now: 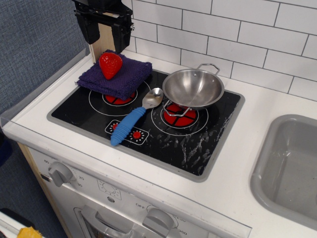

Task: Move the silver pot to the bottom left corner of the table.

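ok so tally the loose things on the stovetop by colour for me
silver: 1, the silver pot
silver with blue handle: 1, the spoon
purple: 1, the folded cloth
red: 1, the toy strawberry on the cloth
total: 4

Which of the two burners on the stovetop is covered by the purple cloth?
The left burner, nearest the gripper: the purple cloth with the strawberry lies over it. The right burner has the silver pot above it.
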Robot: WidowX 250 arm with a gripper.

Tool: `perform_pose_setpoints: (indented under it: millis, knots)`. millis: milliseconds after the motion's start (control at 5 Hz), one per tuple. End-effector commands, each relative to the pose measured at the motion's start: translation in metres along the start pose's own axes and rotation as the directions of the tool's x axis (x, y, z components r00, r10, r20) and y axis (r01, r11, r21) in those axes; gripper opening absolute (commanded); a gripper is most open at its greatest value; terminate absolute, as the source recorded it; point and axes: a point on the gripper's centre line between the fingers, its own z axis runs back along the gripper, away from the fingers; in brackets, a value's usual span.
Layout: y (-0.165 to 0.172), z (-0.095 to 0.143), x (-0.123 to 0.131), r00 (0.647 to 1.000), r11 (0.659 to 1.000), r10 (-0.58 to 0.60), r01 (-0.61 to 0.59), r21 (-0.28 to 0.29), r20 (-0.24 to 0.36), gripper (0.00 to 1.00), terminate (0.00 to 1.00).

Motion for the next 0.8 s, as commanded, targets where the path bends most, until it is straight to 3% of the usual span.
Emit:
perform_pose_setpoints:
  millis: [0,200,600]
  knots:
    - [0.0,0.0,0.0,1.0,1.0,0.0,0.0,0.0,0.0,1.0,0.0]
    - [-0.024,0.006,0.006,0.996,0.997,-0.076,0.077,-0.023,0.051,1.0,0.0]
    - [-0.105,0.013,0.018,0.954,0.956,-0.292,0.293,-0.001,0.071,1.0,0.0]
